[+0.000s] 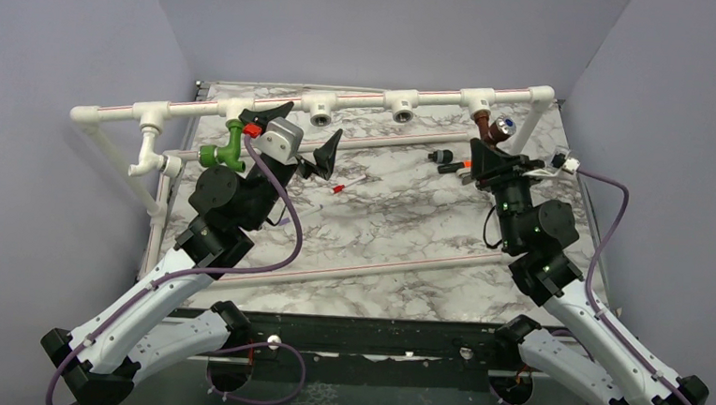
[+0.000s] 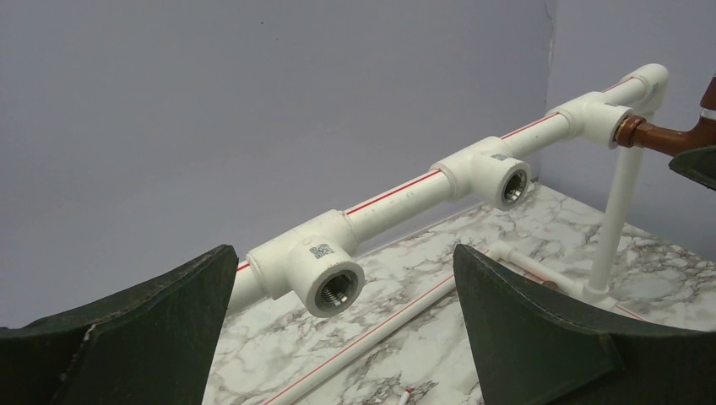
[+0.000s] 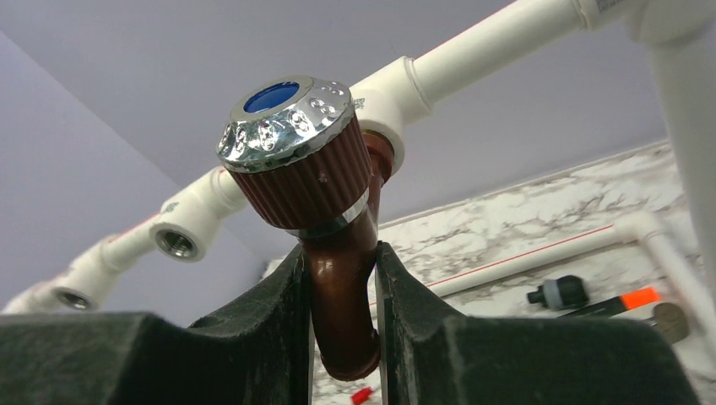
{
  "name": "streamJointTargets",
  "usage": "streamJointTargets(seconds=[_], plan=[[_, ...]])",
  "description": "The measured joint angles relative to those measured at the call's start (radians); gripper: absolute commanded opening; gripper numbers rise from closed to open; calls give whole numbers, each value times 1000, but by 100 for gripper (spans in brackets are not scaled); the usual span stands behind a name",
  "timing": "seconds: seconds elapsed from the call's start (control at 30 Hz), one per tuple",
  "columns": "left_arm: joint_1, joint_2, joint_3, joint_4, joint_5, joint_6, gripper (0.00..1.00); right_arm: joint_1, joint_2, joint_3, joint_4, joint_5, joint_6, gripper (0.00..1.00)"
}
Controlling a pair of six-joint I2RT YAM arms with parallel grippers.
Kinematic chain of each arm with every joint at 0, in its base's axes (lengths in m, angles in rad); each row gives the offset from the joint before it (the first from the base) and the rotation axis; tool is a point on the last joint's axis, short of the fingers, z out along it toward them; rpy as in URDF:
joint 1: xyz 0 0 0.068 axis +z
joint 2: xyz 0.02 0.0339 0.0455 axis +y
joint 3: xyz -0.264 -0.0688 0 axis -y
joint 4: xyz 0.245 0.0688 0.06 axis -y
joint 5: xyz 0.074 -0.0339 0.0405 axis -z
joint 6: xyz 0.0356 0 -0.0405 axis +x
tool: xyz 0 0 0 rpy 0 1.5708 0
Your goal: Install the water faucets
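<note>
1. Squeezing brown faucet [image 3: 297, 173] with right gripper [image 3: 341, 278], at pipe [image 1: 360, 99] by table's [image 1: 381, 232] far right corner.
2. Holding left gripper [image 2: 344, 253] wide apart, empty.
3. Hanging from pipe near far left corner: green faucet [image 1: 224, 149].

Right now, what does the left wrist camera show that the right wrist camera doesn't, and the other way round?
Only the left wrist view: the left fingers, spread wide with nothing between them. Only the right wrist view: the right fingers closed on the copper-coloured faucet at its spout, its chrome knob with a blue centre, and a black piece with an orange tip lying on the marble tabletop. Both: the white pipe with its empty T-fittings, the copper-coloured faucet on the pipe's last T-fitting, and the marble tabletop.
</note>
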Motion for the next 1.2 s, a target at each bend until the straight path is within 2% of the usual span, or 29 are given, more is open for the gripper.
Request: streamJointTargets(seconds=[0.5,0.67,0.83,0.97,1.03,1.2], plan=[[0,0,0,0,0,0,99,-3,0,23,-84,61,587,0],[0,0,0,0,0,0,99,-3,4,53,-134,60,708,0],[0,0,0,0,0,0,99,-3,21,112,-204,58,758,0],[0,0,0,0,0,0,99,-2,28,154,-260,58,765,14],[0,0,0,0,0,0,99,-2,27,156,-270,58,765,17],[0,0,0,0,0,0,99,-2,16,156,-295,60,755,38]])
